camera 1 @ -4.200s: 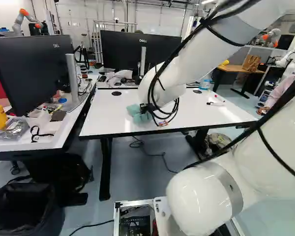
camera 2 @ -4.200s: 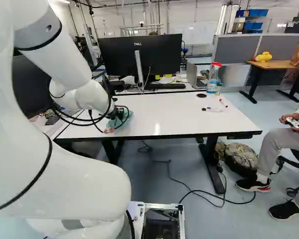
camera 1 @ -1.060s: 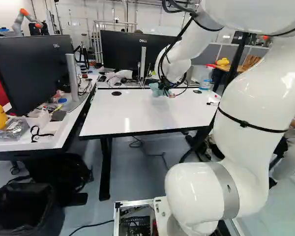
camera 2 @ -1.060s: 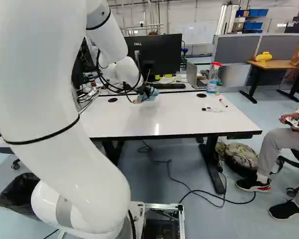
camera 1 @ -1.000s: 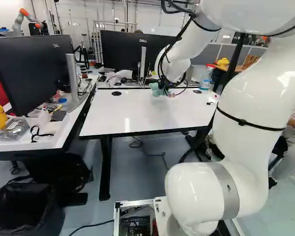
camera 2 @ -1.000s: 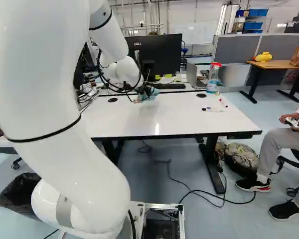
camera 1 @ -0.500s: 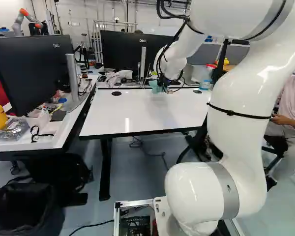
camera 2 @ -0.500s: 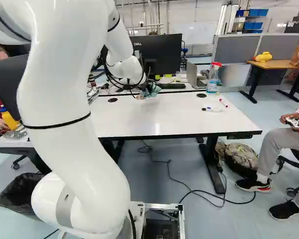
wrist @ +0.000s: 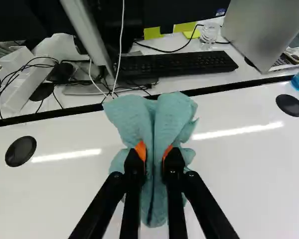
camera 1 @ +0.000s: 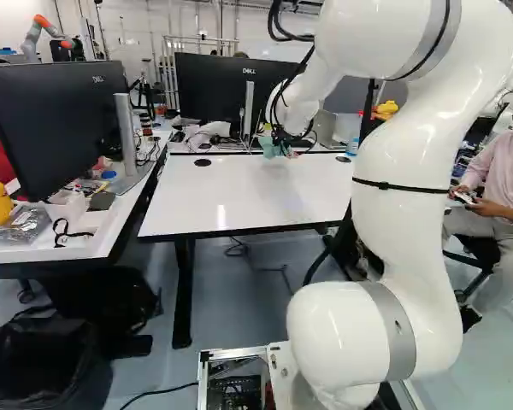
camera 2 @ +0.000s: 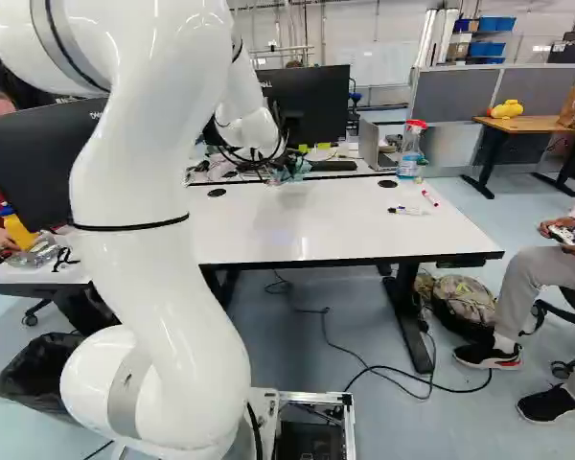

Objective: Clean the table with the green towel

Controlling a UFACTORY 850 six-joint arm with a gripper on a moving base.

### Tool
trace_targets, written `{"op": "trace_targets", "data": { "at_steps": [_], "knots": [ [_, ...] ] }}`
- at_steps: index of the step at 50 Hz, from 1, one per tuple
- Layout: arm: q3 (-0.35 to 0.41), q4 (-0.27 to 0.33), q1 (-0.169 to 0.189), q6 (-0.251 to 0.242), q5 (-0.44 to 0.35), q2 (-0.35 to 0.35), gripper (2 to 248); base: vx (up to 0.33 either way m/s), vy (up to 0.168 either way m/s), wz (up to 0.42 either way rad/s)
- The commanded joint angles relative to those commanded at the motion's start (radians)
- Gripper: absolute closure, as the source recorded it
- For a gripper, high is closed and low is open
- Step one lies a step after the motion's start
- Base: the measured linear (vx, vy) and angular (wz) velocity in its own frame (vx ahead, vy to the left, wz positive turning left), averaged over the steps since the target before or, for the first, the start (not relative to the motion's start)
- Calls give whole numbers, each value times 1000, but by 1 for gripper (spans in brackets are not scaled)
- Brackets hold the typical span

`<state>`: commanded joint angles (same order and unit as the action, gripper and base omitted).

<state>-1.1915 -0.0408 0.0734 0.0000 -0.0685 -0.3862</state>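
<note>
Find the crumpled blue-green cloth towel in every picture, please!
Left base view: the towel is above middle, under the white arm's end.
Right base view: above middle, near the far edge of the white table.
Wrist view: pinched in the black gripper, between orange pads.
Shared landmark: the table's round black discs.

one towel (wrist: 132, 115), two grommets (wrist: 21, 151), one spray bottle (camera 2: 409, 155)

You have bright light here. You can see shiny stripes (wrist: 244, 130) toward the table (wrist: 50, 199)'s far side, and darker floor (camera 1: 231, 299) underneath.
</note>
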Motion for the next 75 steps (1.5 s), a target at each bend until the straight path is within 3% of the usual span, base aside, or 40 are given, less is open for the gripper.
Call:
{"op": "trace_targets", "data": {
  "at_steps": [24,25,29,30,35,36,40,41,45,46,50,51,62,75],
  "knots": [
    [-106,0,0,0,0,-85,196,0,0,0],
    [-106,0,0,0,0,-85,174,0,0,0],
    [-106,0,0,0,0,-85,174,0,0,0],
    [-106,0,0,0,0,-85,139,0,0,0],
    [-106,0,0,0,0,-85,139,0,0,0],
    [-106,0,0,0,0,-85,104,0,0,0],
    [-106,0,0,0,0,-85,104,0,0,0],
    [-106,0,0,0,0,-85,67,0,0,0],
    [-106,0,0,0,0,-85,67,0,0,0],
    [-106,0,0,0,0,-85,30,0,0,0],
    [-106,0,0,0,0,-85,30,0,0,0],
    [-106,0,0,0,0,-85,3,0,0,0],
    [-100,0,-2,0,0,-80,3,0,0,0],
    [-36,0,-12,0,0,-29,3,0,0,0]
  ]
}}
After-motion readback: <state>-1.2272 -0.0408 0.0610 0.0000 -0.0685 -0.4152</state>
